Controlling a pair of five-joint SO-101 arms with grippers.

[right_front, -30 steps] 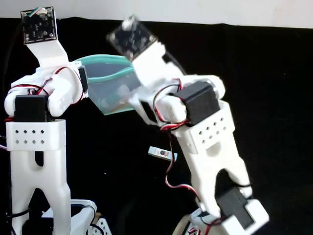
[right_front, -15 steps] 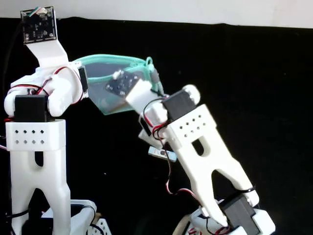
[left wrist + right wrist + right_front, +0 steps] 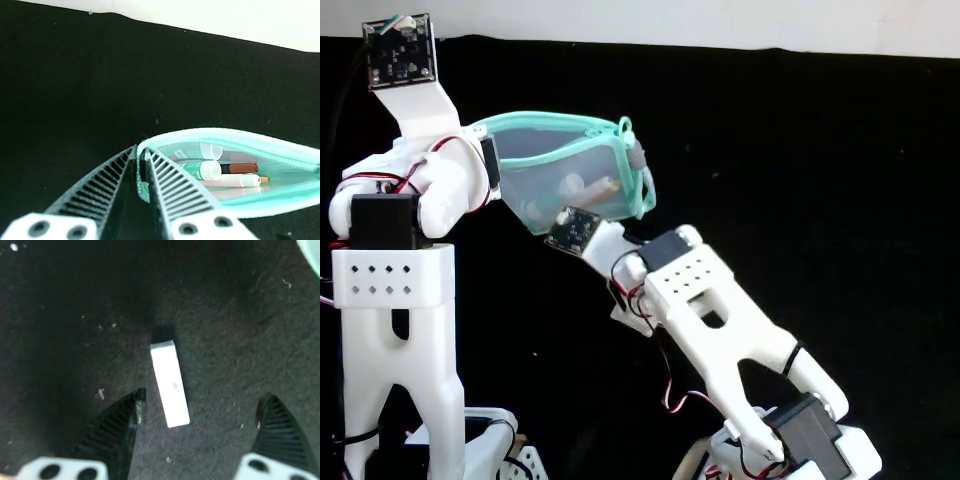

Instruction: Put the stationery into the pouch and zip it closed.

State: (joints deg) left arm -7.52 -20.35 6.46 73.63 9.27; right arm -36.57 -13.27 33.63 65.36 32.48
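1. High view:
   - The left arm stands at the left of the black bench (image 3: 820, 150).
   - The left claw (image 3: 492, 166) is clamped on the left end of the pouch (image 3: 570, 175) and holds it up off the bench.
   - The pouch is translucent with mint trim. It runs out to the right from the claw, and its zip edge faces up and gapes open.
   - Pale stick shapes show through the pouch wall, but I can't tell them apart from here.
   - The right arm comes in from the near right and is bent low. Its wrist sits just below the pouch's near edge.
   - Its claw is hidden under the arm in this view.
2. Left wrist view:
   - The left claw (image 3: 140, 151) has its fingers pressed together on the mint rim at the end of the pouch (image 3: 280, 145).
   - The pouch mouth is open.
   - Inside, lying lengthwise and packed together, are a green-labelled tube with a white cap (image 3: 200, 169), a brown-capped pen (image 3: 240, 167), a white pen (image 3: 231, 180) and a clear-capped item (image 3: 201, 149).
   - The black bench (image 3: 100, 75) is behind the pouch.
3. Right wrist view:
   - The right claw (image 3: 204, 397) is spread wide and holds nothing.
   - A white block (image 3: 170, 384) lies flat on the bench (image 3: 60, 315), outside the pouch.
   - The block sits between the two fingers, closer to one of them and touching neither.
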